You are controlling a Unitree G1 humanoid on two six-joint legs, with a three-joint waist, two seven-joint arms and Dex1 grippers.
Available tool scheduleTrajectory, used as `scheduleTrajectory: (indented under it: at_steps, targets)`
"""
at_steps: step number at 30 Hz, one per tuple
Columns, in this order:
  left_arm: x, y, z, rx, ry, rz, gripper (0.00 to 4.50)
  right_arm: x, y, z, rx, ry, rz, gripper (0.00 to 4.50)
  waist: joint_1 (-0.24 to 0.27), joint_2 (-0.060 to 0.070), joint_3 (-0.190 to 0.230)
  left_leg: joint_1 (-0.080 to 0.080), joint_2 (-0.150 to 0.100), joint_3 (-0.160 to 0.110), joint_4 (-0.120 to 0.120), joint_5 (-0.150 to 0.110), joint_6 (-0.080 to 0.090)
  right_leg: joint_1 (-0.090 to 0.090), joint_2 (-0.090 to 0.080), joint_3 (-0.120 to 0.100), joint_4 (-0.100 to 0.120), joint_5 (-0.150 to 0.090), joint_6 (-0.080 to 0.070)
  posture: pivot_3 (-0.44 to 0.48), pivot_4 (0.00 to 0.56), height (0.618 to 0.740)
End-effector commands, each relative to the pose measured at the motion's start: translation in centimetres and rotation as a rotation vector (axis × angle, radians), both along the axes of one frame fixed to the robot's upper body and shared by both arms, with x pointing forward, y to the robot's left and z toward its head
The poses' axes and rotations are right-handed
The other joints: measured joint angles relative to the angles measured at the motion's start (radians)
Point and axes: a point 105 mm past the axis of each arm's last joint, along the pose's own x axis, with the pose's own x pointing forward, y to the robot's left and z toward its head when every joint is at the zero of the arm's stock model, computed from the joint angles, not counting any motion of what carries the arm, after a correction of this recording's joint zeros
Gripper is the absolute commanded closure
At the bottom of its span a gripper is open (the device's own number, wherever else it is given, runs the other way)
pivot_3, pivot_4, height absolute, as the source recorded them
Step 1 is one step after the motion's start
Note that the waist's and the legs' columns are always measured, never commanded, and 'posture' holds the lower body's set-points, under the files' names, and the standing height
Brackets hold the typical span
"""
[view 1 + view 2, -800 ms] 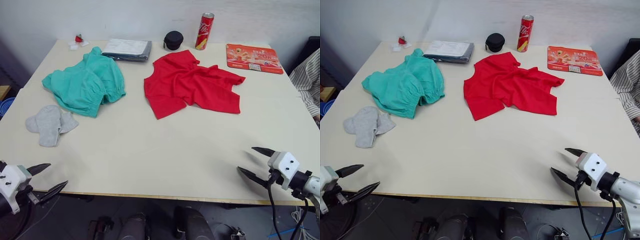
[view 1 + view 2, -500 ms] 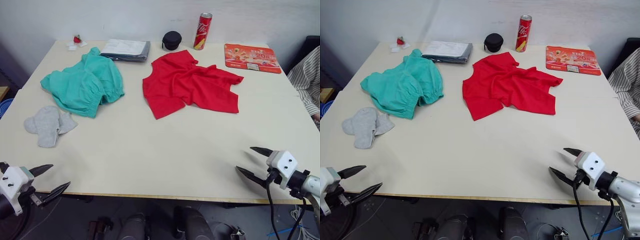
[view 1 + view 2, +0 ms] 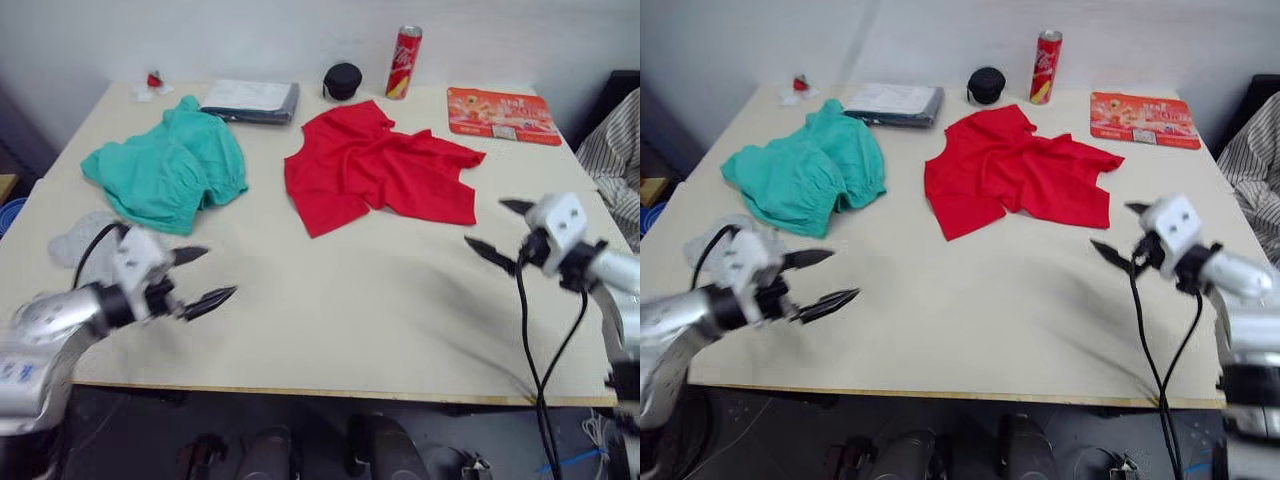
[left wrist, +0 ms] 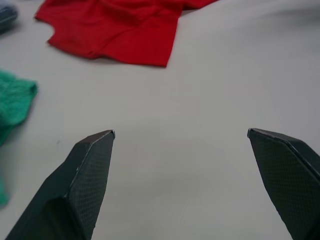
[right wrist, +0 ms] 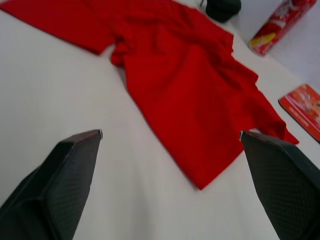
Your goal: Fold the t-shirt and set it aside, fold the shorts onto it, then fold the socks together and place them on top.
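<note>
The red t-shirt (image 3: 380,170) lies crumpled and spread at the table's middle back. To its left the teal shorts (image 3: 165,170) lie bunched. The grey socks (image 3: 75,238) lie at the left edge, partly hidden behind my left arm. My left gripper (image 3: 220,271) is open above bare table, in front of the shorts and to the right of the socks. My right gripper (image 3: 485,222) hangs open just right of the t-shirt's near hem, holding nothing. The left wrist view shows the t-shirt (image 4: 115,25) and a bit of the shorts (image 4: 15,100) beyond its fingers; the t-shirt (image 5: 185,75) lies ahead in the right wrist view.
Along the back edge stand a red can (image 3: 404,62), a black round case (image 3: 343,80), a flat grey folded packet (image 3: 250,100) and a red printed mat (image 3: 503,115). A person's striped sleeve (image 3: 615,160) is at the right edge. The table's (image 3: 340,320) near half is bare.
Both arms have risen from the table's front edge and moved in over it: the left gripper to beside the socks, the right gripper toward the t-shirt's right side. Both stay open.
</note>
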Motion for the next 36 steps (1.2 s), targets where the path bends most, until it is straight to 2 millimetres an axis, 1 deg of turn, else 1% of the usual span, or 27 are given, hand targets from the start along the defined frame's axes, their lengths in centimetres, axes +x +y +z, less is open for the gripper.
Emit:
scheduleTrajectory:
  at_steps: [1, 3, 6, 8, 10, 11, 13, 14, 16, 17, 18, 20, 22, 27, 28, 29, 30, 32, 34, 36]
  targets:
    - [3.7, -3.1, -0.3, 0.025, 0.004, 0.010, 0.02, 3.0, -0.4, -1.6, -0.083, 0.095, -0.064, 0.00, 0.000, 0.000, 0.000, -0.003, 0.000, 0.000, 0.000, 0.001, 0.000, -0.001, 0.000, 0.000, 0.002, 0.000, 0.000, 0.000, 0.150, 0.740]
    - [5.7, -5.0, -0.3, 0.055, -0.008, 0.004, 0.02, 4.2, -0.4, -2.0, -0.109, 0.135, -0.085, 0.00, 0.001, -0.001, 0.000, -0.005, 0.000, 0.000, 0.001, 0.003, 0.001, -0.002, 0.001, -0.001, 0.002, 0.001, 0.002, 0.000, 0.150, 0.740]
    - [8.5, -7.9, 0.3, 0.047, -0.022, -0.004, 0.02, 5.6, 0.0, -1.8, -0.155, 0.139, -0.101, 0.00, 0.002, -0.001, 0.000, -0.010, 0.000, -0.001, 0.004, 0.003, 0.001, -0.004, 0.001, -0.003, 0.002, 0.002, 0.003, 0.000, 0.150, 0.740]
    - [10.3, -9.5, -0.2, 0.080, -0.010, 0.004, 0.02, 6.2, 0.2, -2.3, -0.143, 0.190, -0.130, 0.00, 0.000, -0.001, 0.000, -0.017, 0.000, -0.004, 0.010, 0.003, 0.002, -0.008, 0.001, -0.006, 0.002, 0.002, 0.004, 0.000, 0.150, 0.740]
    - [11.5, -10.1, -1.1, 0.132, 0.003, 0.020, 0.02, 6.4, 0.5, -2.6, -0.173, 0.203, -0.130, 0.00, 0.000, -0.001, 0.000, -0.019, 0.000, -0.004, 0.013, 0.003, 0.002, -0.007, 0.000, -0.007, 0.002, 0.003, 0.006, 0.000, 0.150, 0.740]
    - [12.2, -10.4, -1.5, 0.125, 0.016, 0.041, 0.02, 6.6, 0.5, -2.7, -0.176, 0.213, -0.140, 0.00, -0.002, -0.001, 0.000, -0.019, 0.000, -0.004, 0.014, 0.003, 0.003, -0.007, 0.000, -0.008, 0.002, 0.004, 0.007, 0.000, 0.150, 0.740]
    - [13.3, -11.0, -2.5, 0.125, 0.061, 0.069, 0.02, 6.8, 0.9, -2.8, -0.122, 0.244, -0.163, 0.00, -0.003, -0.001, 0.000, -0.019, 0.000, -0.004, 0.014, 0.003, 0.003, -0.006, 0.000, -0.007, 0.003, 0.004, 0.007, 0.000, 0.150, 0.740]
    - [13.5, -11.3, -3.2, 0.144, 0.085, 0.068, 0.01, 7.0, 1.0, -2.9, -0.081, 0.263, -0.182, 0.18, -0.006, -0.001, 0.000, -0.019, 0.000, -0.004, 0.015, 0.004, 0.004, -0.006, 0.000, -0.007, 0.002, 0.005, 0.008, 0.000, 0.150, 0.740]
    - [13.7, -11.5, -4.5, 0.178, 0.143, 0.069, 0.42, 7.1, 1.2, -2.9, -0.058, 0.282, -0.200, 0.60, -0.006, -0.001, 0.000, -0.018, 0.000, -0.004, 0.015, 0.004, 0.004, -0.005, 0.000, -0.007, 0.003, 0.006, 0.008, 0.000, 0.150, 0.740]
    - [13.7, -11.6, -4.8, 0.185, 0.161, 0.071, 0.60, 7.2, 1.2, -2.9, -0.061, 0.284, -0.207, 0.89, -0.006, -0.001, 0.000, -0.017, 0.000, -0.005, 0.015, 0.004, 0.004, -0.004, -0.001, -0.008, 0.002, 0.006, 0.008, 0.000, 0.150, 0.740]
    - [14.0, -11.6, -5.0, 0.185, 0.167, 0.084, 0.88, 7.3, 1.2, -2.8, -0.050, 0.278, -0.216, 1.21, -0.006, -0.001, 0.000, -0.016, 0.000, -0.004, 0.015, 0.004, 0.004, -0.002, -0.001, -0.008, 0.002, 0.007, 0.008, 0.000, 0.150, 0.740]
    - [14.3, -11.4, -5.3, 0.199, 0.168, 0.108, 1.51, 7.5, 1.4, -2.6, -0.009, 0.273, -0.229, 1.92, -0.007, -0.001, 0.000, -0.014, 0.000, -0.004, 0.016, 0.004, 0.004, -0.001, -0.002, -0.007, 0.002, 0.008, 0.008, 0.000, 0.150, 0.740]
    - [14.5, -11.1, -6.0, 0.208, 0.179, 0.133, 2.11, 7.6, 1.5, -2.7, -0.004, 0.276, -0.236, 2.58, -0.009, -0.001, 0.000, -0.014, 0.000, -0.004, 0.017, 0.005, 0.004, -0.001, -0.002, -0.007, 0.002, 0.009, 0.008, 0.000, 0.150, 0.740]
    - [14.4, -10.9, -6.9, 0.167, 0.209, 0.147, 3.68, 7.5, 1.8, -2.9, -0.004, 0.288, -0.221, 4.35, -0.017, -0.001, 0.000, -0.014, 0.000, -0.005, 0.017, 0.005, 0.004, -0.001, -0.002, -0.007, 0.002, 0.010, 0.008, 0.000, 0.150, 0.740]
    - [14.4, -10.7, -6.9, 0.160, 0.210, 0.148, 3.97, 7.5, 1.8, -2.9, 0.000, 0.289, -0.217, 4.50, -0.019, -0.001, 0.000, -0.014, 0.000, -0.004, 0.017, 0.005, 0.004, -0.001, -0.002, -0.007, 0.002, 0.010, 0.008, 0.000, 0.150, 0.740]
    - [14.5, -10.5, -6.9, 0.147, 0.209, 0.154, 4.33, 7.5, 1.9, -2.8, 0.001, 0.287, -0.208, 4.50, -0.020, -0.001, 0.000, -0.014, 0.000, -0.005, 0.017, 0.005, 0.004, -0.001, -0.002, -0.007, 0.002, 0.010, 0.007, 0.000, 0.150, 0.740]
    - [14.5, -10.2, -6.7, 0.136, 0.200, 0.144, 4.48, 7.4, 1.8, -2.6, -0.003, 0.285, -0.197, 4.50, -0.020, -0.001, 0.000, -0.014, 0.000, -0.004, 0.017, 0.005, 0.004, -0.001, -0.002, -0.007, 0.003, 0.010, 0.007, 0.000, 0.150, 0.740]
    - [14.3, -9.7, -6.0, 0.104, 0.177, 0.101, 4.48, 7.2, 1.6, -2.3, -0.013, 0.272, -0.170, 4.50, -0.021, -0.001, 0.000, -0.014, 0.000, -0.005, 0.016, 0.005, 0.003, -0.001, -0.002, -0.007, 0.002, 0.010, 0.007, 0.000, 0.150, 0.740]
    - [13.8, -9.5, -4.6, 0.062, 0.138, 0.016, 4.48, 6.8, 1.7, -1.8, -0.004, 0.269, -0.105, 4.50, -0.026, -0.001, 0.000, -0.015, 0.000, -0.004, 0.016, 0.005, 0.003, -0.003, -0.001, -0.006, 0.002, 0.010, 0.007, 0.000, 0.150, 0.740]
    - [12.2, -9.0, -3.1, 0.043, 0.095, -0.096, 4.48, 6.0, 1.9, -1.5, -0.030, 0.266, -0.012, 4.50, -0.028, -0.001, 0.000, -0.016, 0.000, -0.003, 0.014, 0.006, 0.003, -0.005, 0.000, -0.006, 0.002, 0.010, 0.007, 0.000, 0.150, 0.740]
